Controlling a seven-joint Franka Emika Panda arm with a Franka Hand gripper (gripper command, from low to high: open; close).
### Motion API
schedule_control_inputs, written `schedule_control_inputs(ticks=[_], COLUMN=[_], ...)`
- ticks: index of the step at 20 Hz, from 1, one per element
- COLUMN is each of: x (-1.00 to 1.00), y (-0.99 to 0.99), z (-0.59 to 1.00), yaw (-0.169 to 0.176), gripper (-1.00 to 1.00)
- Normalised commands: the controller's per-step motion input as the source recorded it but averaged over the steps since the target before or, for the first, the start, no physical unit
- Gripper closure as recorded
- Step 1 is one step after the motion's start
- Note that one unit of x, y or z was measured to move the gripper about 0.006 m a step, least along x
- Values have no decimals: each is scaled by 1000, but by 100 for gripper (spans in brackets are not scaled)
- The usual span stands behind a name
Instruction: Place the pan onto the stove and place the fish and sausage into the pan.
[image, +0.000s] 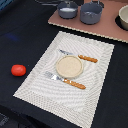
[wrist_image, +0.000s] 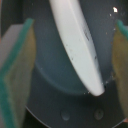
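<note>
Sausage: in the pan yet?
No. The sausage is still held in the gripper, just above the pan on the stove.

Your table (image: 20, 30) is a dark, nearly black surface. Directly on it lies the striped beige placemat (image: 95, 75), set at a slant near the middle. The tomato (image: 18, 70) sits on the bare dark top, toward the exterior view's left, apart from the placemat's edge. The pinkish-brown stove (image: 100, 29) rests flat along the far side, just beyond the placemat's far corner.
</note>
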Motion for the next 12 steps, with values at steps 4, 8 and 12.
schedule_control_inputs(ticks=[4,8,12], x=[1,6,2], y=[-417,-924,-998], z=[756,601,346], yaw=[-30,-12,0], gripper=[-100,-100,-100])
